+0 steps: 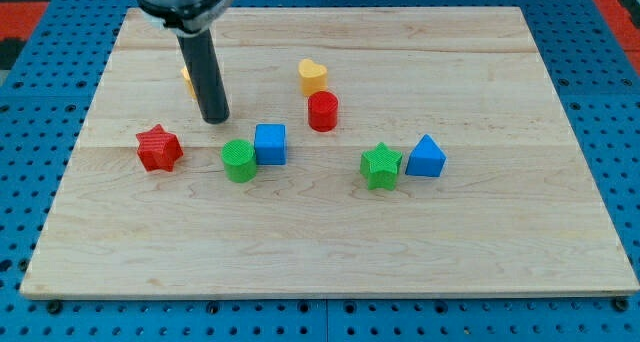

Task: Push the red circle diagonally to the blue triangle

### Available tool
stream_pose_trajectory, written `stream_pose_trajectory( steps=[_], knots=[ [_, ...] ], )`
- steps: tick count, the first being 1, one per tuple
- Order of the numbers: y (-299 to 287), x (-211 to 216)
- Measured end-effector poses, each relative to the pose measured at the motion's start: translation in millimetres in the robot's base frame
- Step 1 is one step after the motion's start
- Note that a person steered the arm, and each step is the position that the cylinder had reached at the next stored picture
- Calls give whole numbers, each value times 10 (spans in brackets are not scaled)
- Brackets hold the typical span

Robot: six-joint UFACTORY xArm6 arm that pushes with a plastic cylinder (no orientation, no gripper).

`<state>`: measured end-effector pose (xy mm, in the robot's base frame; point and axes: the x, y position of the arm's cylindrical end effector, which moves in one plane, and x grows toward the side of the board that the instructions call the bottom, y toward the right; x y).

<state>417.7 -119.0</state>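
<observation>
The red circle [322, 112] stands near the board's middle, just below a yellow heart [312, 76]. The blue triangle [426, 156] lies to its lower right, touching a green star [380, 166] on its left. My tip [215, 118] rests on the board well to the left of the red circle, above the green circle [238, 161] and the blue cube [270, 144]. The rod rises from the tip to the view's top.
A red star [158, 148] lies at the left. A yellow block [187, 79] is mostly hidden behind the rod. The wooden board [330, 252] sits on a blue perforated surface.
</observation>
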Motion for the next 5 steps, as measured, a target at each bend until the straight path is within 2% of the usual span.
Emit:
stream_pose_trajectory(
  steps=[1,2,3,4,5],
  knots=[
    [458,184],
    [892,196],
    [968,341],
    [916,150],
    [1214,-77]
  ],
)
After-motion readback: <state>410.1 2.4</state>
